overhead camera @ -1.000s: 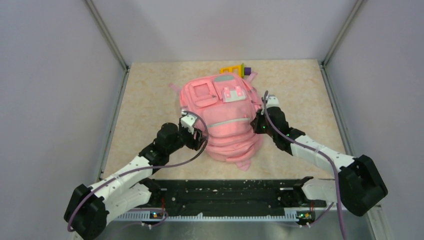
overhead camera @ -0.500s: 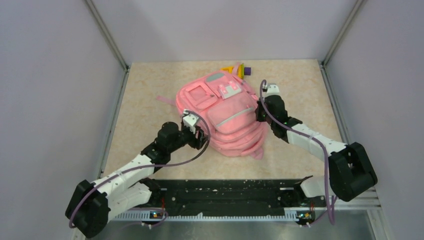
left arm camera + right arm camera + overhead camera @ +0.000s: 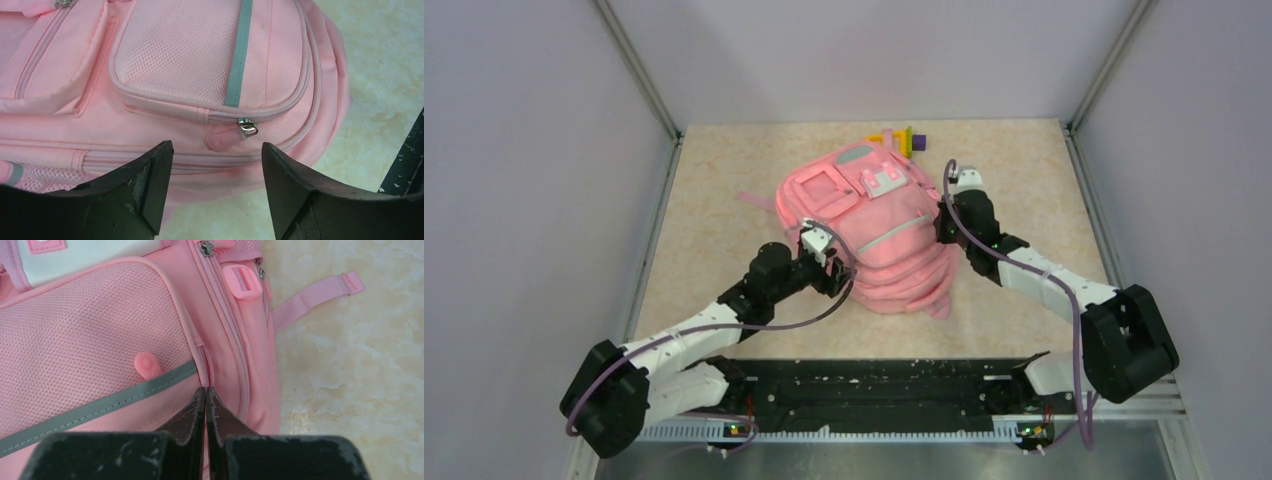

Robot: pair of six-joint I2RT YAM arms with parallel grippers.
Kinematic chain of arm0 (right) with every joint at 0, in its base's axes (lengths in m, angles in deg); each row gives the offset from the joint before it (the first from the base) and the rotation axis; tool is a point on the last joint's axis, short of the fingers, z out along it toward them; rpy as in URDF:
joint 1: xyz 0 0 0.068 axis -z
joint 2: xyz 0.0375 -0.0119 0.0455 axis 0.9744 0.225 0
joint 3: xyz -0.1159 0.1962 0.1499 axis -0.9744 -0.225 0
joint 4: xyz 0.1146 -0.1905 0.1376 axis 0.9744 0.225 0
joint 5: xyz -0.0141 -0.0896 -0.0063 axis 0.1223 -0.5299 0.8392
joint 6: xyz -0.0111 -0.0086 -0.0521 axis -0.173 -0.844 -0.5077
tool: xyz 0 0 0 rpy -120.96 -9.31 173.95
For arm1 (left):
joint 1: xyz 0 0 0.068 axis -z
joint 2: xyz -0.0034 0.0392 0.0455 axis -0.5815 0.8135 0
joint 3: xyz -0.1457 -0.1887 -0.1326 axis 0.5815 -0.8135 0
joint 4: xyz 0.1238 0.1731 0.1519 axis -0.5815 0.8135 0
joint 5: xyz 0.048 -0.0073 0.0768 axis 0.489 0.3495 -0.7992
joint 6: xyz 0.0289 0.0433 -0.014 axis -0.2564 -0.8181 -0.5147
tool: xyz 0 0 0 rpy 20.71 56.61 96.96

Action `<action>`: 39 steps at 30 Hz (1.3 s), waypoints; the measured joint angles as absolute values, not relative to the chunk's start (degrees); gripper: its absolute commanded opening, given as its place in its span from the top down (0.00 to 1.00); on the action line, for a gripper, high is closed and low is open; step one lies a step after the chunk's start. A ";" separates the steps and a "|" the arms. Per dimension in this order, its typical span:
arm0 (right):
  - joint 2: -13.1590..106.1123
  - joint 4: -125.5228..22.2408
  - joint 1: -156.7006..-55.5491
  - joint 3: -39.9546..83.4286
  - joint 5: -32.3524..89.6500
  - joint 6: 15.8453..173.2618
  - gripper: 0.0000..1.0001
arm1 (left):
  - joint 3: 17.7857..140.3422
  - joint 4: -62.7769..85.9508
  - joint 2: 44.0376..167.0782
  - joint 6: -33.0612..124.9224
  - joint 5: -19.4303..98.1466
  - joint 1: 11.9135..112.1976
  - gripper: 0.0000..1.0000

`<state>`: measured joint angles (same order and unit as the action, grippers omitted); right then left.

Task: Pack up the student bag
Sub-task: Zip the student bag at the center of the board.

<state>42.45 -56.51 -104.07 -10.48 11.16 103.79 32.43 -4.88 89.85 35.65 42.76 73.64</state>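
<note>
While outstretched beside the student bag (image 3: pixel 874 235), left pincer (image 3: pixel 216 147) apart, right pincer (image 3: pixel 206 390) together

Soft, even light falls from above. The worktop (image 3: pixel 724 200) looks bright and pale, with a thin shadow hugging the student bag (image 3: pixel 884 215). The overhead view is slightly grainy. Up close the mesh is crisp, while the fingers (image 3: pixel 135 200) of the left hand (image 3: pixel 216 147) look dark and soft.
</note>
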 measured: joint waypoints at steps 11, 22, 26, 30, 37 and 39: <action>42.45 -56.55 -103.81 -10.48 12.08 103.79 1.00 | 32.85 -9.88 96.13 33.29 40.00 75.48 0.29; 42.71 -56.92 -103.81 -10.48 12.76 103.84 1.00 | 33.40 -11.52 98.53 29.55 31.15 80.79 0.89; 42.82 -57.08 -103.70 -10.48 13.19 103.88 1.00 | 34.38 -9.40 98.55 28.18 28.86 82.58 1.00; 42.85 -57.08 -103.48 -10.48 13.67 104.03 1.00 | 36.39 -4.55 97.81 28.50 28.18 83.46 1.00; 43.30 -57.34 -103.43 -10.48 14.61 104.45 1.00 | 40.39 4.65 96.63 35.08 34.74 83.74 1.00; 43.59 -57.54 -103.43 -10.48 14.90 104.54 1.00 | 41.35 6.36 96.70 38.06 36.77 83.89 1.00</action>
